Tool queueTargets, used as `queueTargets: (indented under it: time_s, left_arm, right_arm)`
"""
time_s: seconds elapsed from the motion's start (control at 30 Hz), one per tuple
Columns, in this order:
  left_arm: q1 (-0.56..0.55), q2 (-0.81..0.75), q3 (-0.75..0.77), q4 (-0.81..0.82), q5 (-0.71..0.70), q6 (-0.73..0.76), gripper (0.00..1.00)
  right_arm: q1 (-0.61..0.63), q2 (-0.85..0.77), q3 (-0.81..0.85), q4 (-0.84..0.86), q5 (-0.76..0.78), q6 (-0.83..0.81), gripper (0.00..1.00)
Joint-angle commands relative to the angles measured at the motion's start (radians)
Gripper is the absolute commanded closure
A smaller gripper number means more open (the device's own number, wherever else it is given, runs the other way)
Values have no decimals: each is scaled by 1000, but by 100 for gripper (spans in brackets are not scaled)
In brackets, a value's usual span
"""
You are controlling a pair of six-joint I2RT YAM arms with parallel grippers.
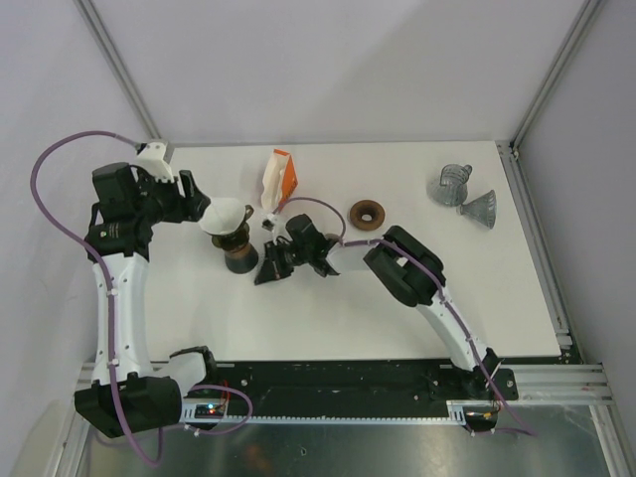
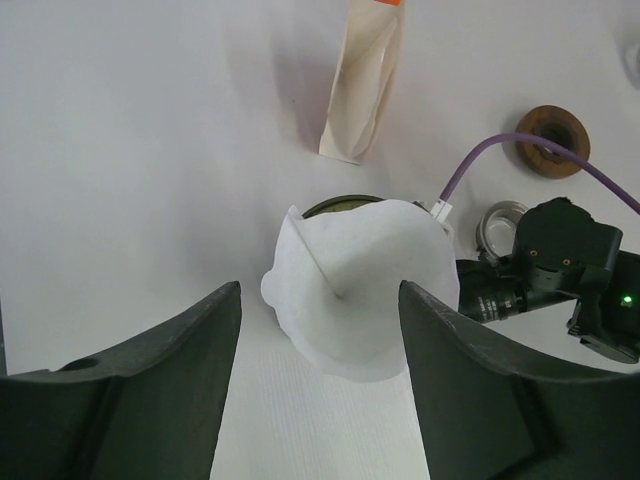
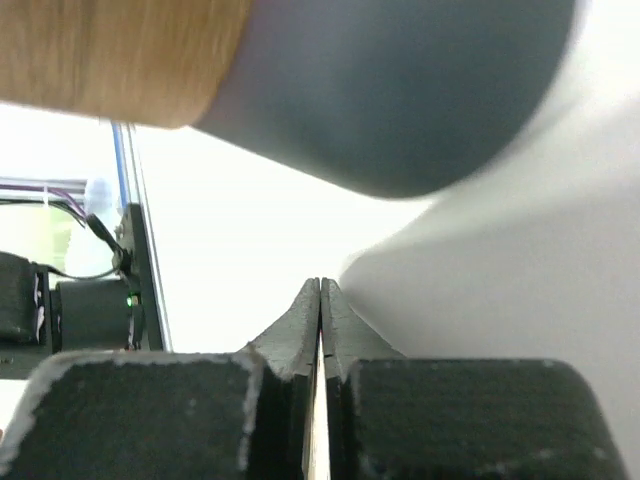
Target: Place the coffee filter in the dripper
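The white paper coffee filter [image 1: 226, 215] sits as an open cone on top of the dark brown dripper [image 1: 240, 256] at the table's middle left. In the left wrist view the filter [image 2: 360, 290] covers most of the dripper, and only a sliver of the dripper's rim [image 2: 340, 205] shows behind it. My left gripper [image 1: 197, 207] is open just left of the filter; its jaws [image 2: 320, 292] stand wide apart and touch nothing. My right gripper [image 1: 266, 270] is shut and empty, low beside the dripper's base. In the right wrist view the gripper [image 3: 320, 285] is pressed shut under a blurred grey and wood-coloured dripper body [image 3: 380, 90].
An orange and white filter packet [image 1: 281, 179] stands behind the dripper, also in the left wrist view [image 2: 362, 85]. A brown ring [image 1: 367, 213] lies mid-table. Two glass drippers [image 1: 454, 184] [image 1: 479, 209] sit at the back right. The right arm's wrist [image 2: 560, 260] is close beside the dripper.
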Motion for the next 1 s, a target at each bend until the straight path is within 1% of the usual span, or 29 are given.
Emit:
queueTargets:
  time_s: [0.0, 0.07, 0.17, 0.33, 0.47, 0.5, 0.6, 0.63, 0.7, 0.77, 0.87, 0.97]
  left_arm:
    - [6, -1, 60, 31, 69, 7, 30]
    - [0, 5, 73, 35, 86, 5, 29]
    - [-19, 16, 92, 41, 93, 3, 27]
    - [-72, 28, 114, 45, 81, 12, 26]
    - [-141, 47, 134, 46, 61, 28, 23]
    - [-158, 53, 139, 46, 55, 33, 21]
    - [-226, 77, 160, 47, 34, 55, 14]
    - [-249, 85, 166, 48, 18, 62, 11]
    - [-295, 105, 179, 48, -18, 79, 8]
    - [-336, 124, 193, 49, -62, 96, 6]
    - [-378, 151, 209, 50, -103, 109, 5]
    - [-392, 166, 217, 52, -114, 113, 5]
  right_arm:
    - [-24, -170, -90, -104, 50, -98, 100]
    - [-30, -233, -120, -190, 87, -153, 98]
    - [-38, -319, -142, -332, 150, -248, 88]
    - [-83, -465, -169, -550, 244, -345, 70]
    - [-135, -622, -174, -695, 448, -433, 56]
    - [-150, -670, -174, -727, 511, -454, 47]
    - [-242, -784, -174, -782, 693, -496, 12]
    - [-283, -819, -174, -793, 744, -505, 6]
    - [-360, -874, -174, -801, 822, -521, 2]
    - [-452, -914, -174, -795, 852, -531, 1]
    - [-603, -932, -173, -763, 801, -529, 1]
    - [-739, -905, -145, -741, 769, -525, 1]
